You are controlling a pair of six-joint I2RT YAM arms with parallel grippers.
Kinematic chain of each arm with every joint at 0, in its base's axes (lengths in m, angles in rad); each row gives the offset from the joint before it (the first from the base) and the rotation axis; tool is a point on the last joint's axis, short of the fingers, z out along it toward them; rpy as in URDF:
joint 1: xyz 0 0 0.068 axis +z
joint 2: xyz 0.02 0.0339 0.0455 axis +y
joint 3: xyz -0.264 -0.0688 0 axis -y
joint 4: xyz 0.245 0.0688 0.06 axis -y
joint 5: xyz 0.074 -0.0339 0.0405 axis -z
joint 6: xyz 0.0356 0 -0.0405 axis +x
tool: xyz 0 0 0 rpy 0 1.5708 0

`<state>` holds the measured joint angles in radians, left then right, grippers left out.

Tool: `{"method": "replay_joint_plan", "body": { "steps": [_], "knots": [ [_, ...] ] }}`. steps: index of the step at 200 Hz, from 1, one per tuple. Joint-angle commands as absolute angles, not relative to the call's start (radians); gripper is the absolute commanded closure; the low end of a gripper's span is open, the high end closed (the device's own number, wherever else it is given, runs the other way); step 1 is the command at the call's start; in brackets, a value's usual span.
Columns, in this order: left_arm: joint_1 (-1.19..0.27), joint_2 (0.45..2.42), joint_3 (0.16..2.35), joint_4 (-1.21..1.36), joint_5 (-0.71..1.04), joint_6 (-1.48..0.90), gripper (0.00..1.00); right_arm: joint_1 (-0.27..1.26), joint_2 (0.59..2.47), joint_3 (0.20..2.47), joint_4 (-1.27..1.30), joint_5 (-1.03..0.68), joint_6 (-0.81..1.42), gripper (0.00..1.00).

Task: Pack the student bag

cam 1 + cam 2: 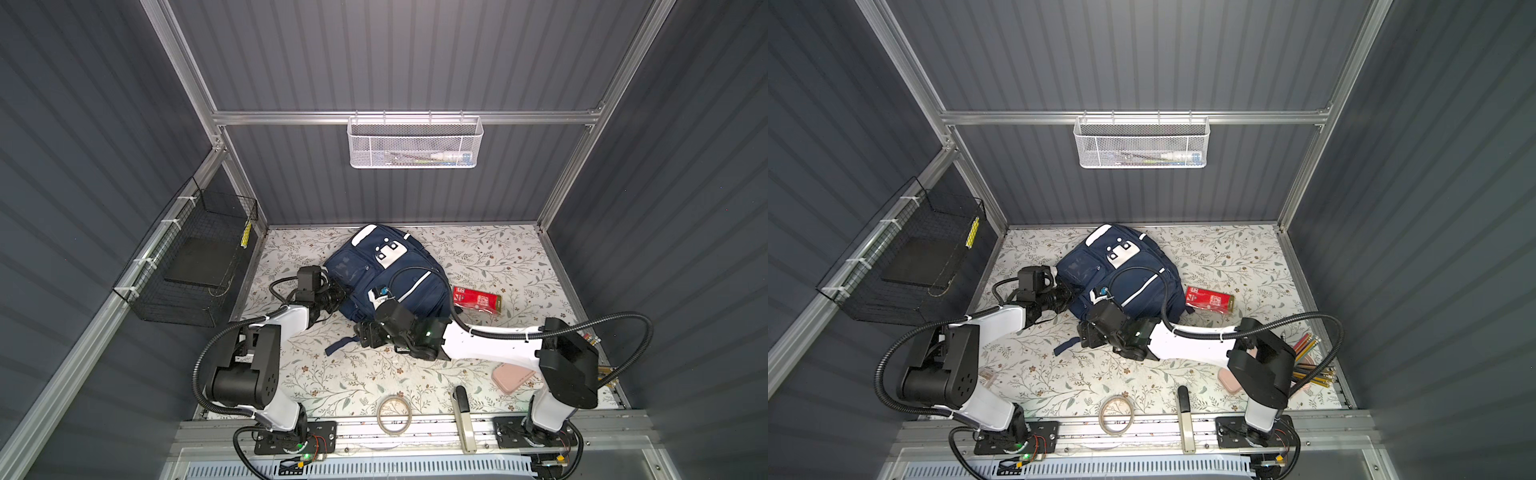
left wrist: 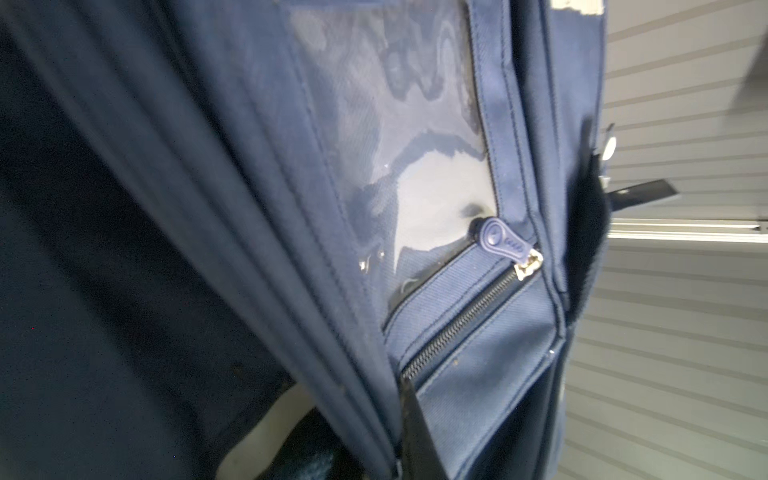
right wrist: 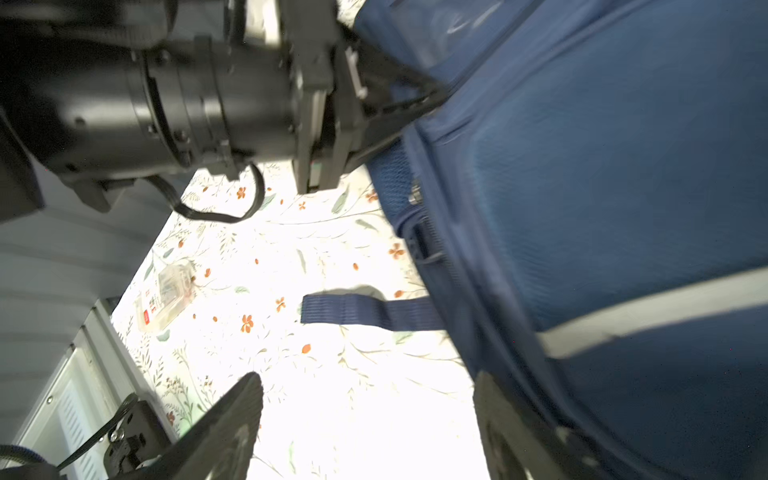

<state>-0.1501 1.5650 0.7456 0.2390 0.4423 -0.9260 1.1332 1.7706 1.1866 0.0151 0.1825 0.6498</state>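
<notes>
One navy student bag (image 1: 399, 270) lies mid-frame on the floral table (image 1: 498, 257) (white patches toward the upper edge in both top views), the left gripper (image 1: 338, 297) pinched onto its left edge, the right gripper (image 3: 365, 376) spread apart by its lower front, a red packet (image 1: 477, 300) just right.

Running the tally as I go. Student bag (image 1: 353, 270): one, navy, just the one. Red packet (image 1: 477, 301): one. Pink pencil case (image 1: 509, 378): one. Roll of tape (image 1: 379, 415): one. Black-and-cream handled tool (image 1: 465, 428): one. Baskets, I count two: one white mesh basket (image 1: 415, 143) and one black wire basket (image 1: 178, 309), holding one dark slab (image 1: 199, 262). Small clear packet (image 3: 166, 295): one. Pencils (image 1: 1308, 341): a bunch, too overlapped for me to count.
</notes>
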Motion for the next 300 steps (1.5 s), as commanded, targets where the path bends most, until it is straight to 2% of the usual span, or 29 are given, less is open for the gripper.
{"method": "replay_joint_plan", "body": {
  "steps": [1, 18, 33, 54, 82, 117, 165, 178, 186, 200, 217, 233, 300],
  "knots": [
    [-0.164, 1.515, 0.732, 0.21, 0.522, -0.962, 0.97, 1.116, 1.859, 1.233, 0.06, 0.175, 0.601, 0.26],
    [-0.164, 1.497, 0.71, 0.278, 0.581, -1.042, 0.96, 1.082, 1.93, 1.267, 0.109, 0.099, 0.58, 0.32],
    [-0.164, 1.483, 0.724, 0.223, 0.588, -1.018, 0.95, 1.041, 1.962, 1.262, 0.15, 0.087, 0.605, 0.35],
    [-0.164, 1.477, 0.701, 0.182, 0.578, -0.99, 0.96, 1.037, 1.961, 1.271, 0.159, 0.211, 0.559, 0.37],
    [-0.17, 1.454, 0.635, 0.207, 0.587, -1.012, 0.96, 1.038, 2.033, 1.416, -0.001, 0.37, 0.526, 0.41],
    [-0.19, 1.394, 0.596, 0.156, 0.572, -0.995, 0.97, 1.036, 2.036, 1.406, -0.001, 0.456, 0.482, 0.41],
    [-0.193, 1.35, 0.624, 0.073, 0.575, -0.955, 0.98, 1.017, 2.084, 1.504, -0.198, 0.538, 0.483, 0.44],
    [-0.192, 1.332, 0.616, 0.063, 0.566, -0.955, 0.98, 0.994, 2.069, 1.478, -0.192, 0.518, 0.496, 0.5],
    [-0.192, 1.33, 0.613, 0.065, 0.573, -0.959, 0.98, 0.988, 2.06, 1.461, -0.167, 0.511, 0.491, 0.57],
    [-0.192, 1.33, 0.607, 0.069, 0.575, -0.959, 0.99, 0.985, 2.056, 1.456, -0.144, 0.514, 0.476, 0.77],
    [-0.193, 1.332, 0.595, 0.081, 0.569, -0.965, 0.99, 0.986, 2.056, 1.46, -0.129, 0.49, 0.467, 0.86],
    [-0.19, 1.344, 0.595, 0.084, 0.574, -0.96, 0.99, 0.989, 2.048, 1.454, -0.129, 0.47, 0.456, 1.0],
    [-0.06, 1.399, 0.64, 0.095, 0.616, -0.912, 1.0, 0.961, 1.935, 1.418, -0.397, 0.227, 0.453, 1.0]
  ]
}}
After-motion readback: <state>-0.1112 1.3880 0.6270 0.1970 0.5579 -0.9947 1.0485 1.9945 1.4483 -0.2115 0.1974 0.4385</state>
